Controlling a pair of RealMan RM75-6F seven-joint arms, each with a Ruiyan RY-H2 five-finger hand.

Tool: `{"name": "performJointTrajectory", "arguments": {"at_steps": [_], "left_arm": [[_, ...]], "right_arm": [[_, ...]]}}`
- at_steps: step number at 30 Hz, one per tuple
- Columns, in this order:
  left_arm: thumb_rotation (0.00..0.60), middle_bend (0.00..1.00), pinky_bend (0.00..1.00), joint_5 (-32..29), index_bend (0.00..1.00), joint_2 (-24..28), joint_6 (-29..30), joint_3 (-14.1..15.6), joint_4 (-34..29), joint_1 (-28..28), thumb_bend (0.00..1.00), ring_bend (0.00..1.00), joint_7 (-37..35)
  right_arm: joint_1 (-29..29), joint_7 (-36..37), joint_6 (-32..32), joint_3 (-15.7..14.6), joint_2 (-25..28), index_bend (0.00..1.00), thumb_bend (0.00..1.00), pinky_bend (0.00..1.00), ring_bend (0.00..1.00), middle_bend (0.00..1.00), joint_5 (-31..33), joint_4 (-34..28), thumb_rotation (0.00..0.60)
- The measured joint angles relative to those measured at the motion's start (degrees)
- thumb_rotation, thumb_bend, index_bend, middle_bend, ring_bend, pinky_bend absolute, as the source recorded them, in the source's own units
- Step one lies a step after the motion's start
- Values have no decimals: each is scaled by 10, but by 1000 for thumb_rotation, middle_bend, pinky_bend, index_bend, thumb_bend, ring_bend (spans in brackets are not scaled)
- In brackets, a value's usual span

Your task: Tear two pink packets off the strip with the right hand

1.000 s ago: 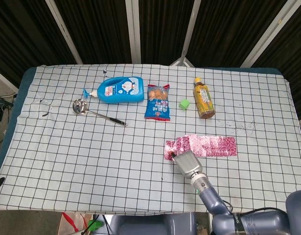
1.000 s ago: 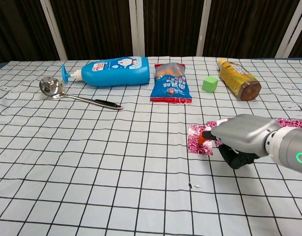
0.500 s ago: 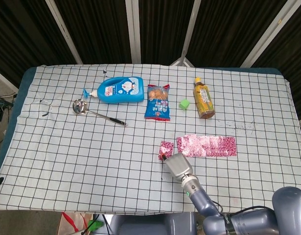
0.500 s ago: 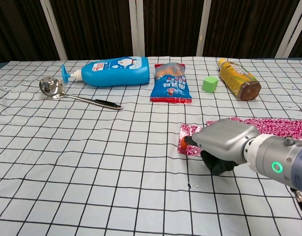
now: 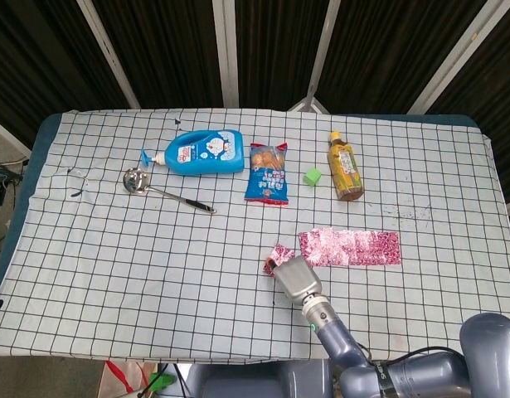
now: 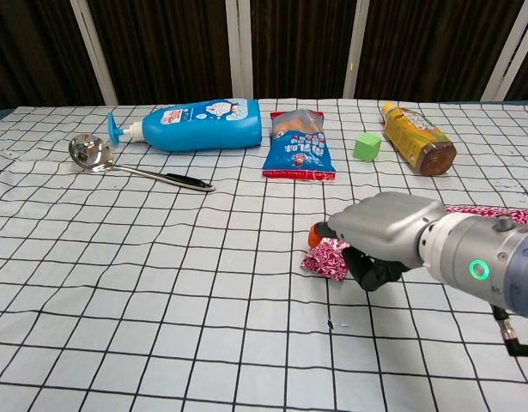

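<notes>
The pink packet strip (image 5: 349,247) lies flat on the checked cloth at right centre; its far edge shows in the chest view (image 6: 495,212) behind my forearm. A single torn-off pink packet (image 5: 279,254) (image 6: 327,257) sits apart from the strip's left end, tilted and lifted slightly. My right hand (image 5: 293,276) (image 6: 379,233) grips that packet between thumb and fingers, just left of the strip. My left hand shows in neither view.
At the back stand a blue Doraemon bottle (image 5: 203,152), a snack bag (image 5: 268,172), a green cube (image 5: 313,175) and a yellow drink bottle (image 5: 345,167) lying down. A metal ladle (image 5: 159,187) lies at left. The table's front edge is close below my hand.
My right hand pulled one packet off the strip's left end and carried it left, lifting and tilting it. A gap now separates it from the strip.
</notes>
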Motion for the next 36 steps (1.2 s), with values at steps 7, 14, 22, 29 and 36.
{"name": "performJointTrajectory", "arguments": {"at_steps": [7, 14, 22, 29, 36], "left_arm": [[600, 0, 84, 0, 162, -3, 0, 0, -2, -1, 276, 0, 10], [600, 0, 84, 0, 162, -7, 1, -1, -4, -1, 276, 0, 23], [600, 0, 85, -1, 162, -12, 1, -1, -7, -1, 276, 0, 38], [600, 0, 84, -3, 163, -14, 4, -1, -9, 0, 276, 0, 47], [600, 0, 84, -4, 162, -15, 2, -2, -10, -1, 276, 0, 52]], "right_arm": [[-8, 23, 7, 3, 41, 196, 891, 702, 865, 843, -7, -24, 600], [-16, 47, 0, -8, 69, 196, 891, 702, 865, 843, -9, -20, 600], [-23, 74, -20, -21, 81, 196, 891, 702, 865, 843, -8, 4, 600], [-27, 95, -37, -27, 83, 196, 890, 702, 865, 843, -9, 30, 600], [-30, 107, -52, -37, 77, 196, 891, 702, 865, 843, -10, 54, 600]]}}
